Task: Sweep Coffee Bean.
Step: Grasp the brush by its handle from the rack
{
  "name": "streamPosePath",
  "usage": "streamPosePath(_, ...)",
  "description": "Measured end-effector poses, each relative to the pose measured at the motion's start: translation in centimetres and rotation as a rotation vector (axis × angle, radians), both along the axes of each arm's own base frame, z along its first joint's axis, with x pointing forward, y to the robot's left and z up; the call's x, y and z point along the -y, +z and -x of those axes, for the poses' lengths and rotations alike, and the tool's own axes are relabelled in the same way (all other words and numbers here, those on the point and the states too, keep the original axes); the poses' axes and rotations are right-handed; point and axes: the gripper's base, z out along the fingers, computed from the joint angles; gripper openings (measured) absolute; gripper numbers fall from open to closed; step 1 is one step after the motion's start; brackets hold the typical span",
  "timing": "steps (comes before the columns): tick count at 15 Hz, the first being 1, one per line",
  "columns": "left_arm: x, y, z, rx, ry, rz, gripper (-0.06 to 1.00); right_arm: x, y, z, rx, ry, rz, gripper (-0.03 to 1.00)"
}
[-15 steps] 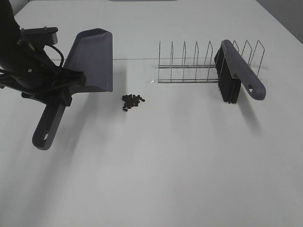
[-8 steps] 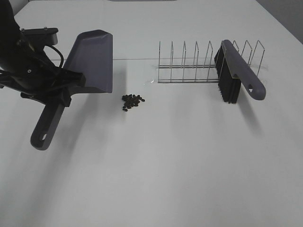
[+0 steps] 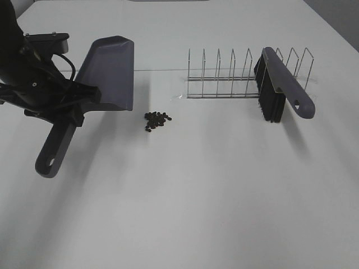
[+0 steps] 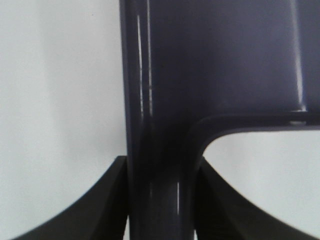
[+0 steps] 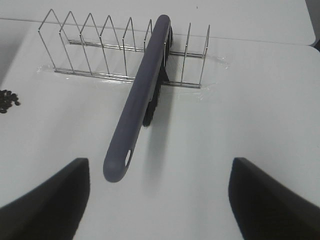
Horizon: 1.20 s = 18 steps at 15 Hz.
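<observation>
The coffee beans lie in a small dark cluster on the white table, just right of the grey dustpan. My left gripper is shut on the dustpan's handle and holds the pan tilted, its blade edge near the beans. In the left wrist view the fingers clamp the handle. The grey brush with black bristles leans in the wire rack. My right gripper is open and empty, short of the brush; the beans show at that view's edge.
The wire rack stands taped to the table behind the beans. The table's far edge and a seam run behind the rack. The right arm is outside the exterior high view.
The dustpan in my left gripper has shifted slightly to the left, its handle end swinging left. The beans, brush and rack have not moved.
</observation>
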Motion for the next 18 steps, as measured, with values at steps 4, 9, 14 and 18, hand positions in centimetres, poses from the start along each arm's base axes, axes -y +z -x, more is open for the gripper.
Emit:
streamPosePath(4, 0.0, 0.0, 0.0, 0.000, 0.000, 0.000, 0.36, -0.3, -1.3, -8.1, -0.117, 0.016, 0.018, 0.73)
streamPosePath(9, 0.0, 0.0, 0.0, -0.001, 0.000, 0.000, 0.36, -1.2, -4.2, -15.8, -0.301, 0.042, -0.041, 0.73)
streamPosePath(14, 0.0, 0.0, 0.1, -0.010, -0.002, -0.004, 0.36, -4.9, -7.4, -23.2, -0.415, 0.112, -0.021, 0.73)
streamPosePath(18, -0.1, 0.0, 0.1, -0.011, -0.003, -0.007, 0.36, -4.8, -10.0, -26.2, -0.478, 0.027, 0.013, 0.73)
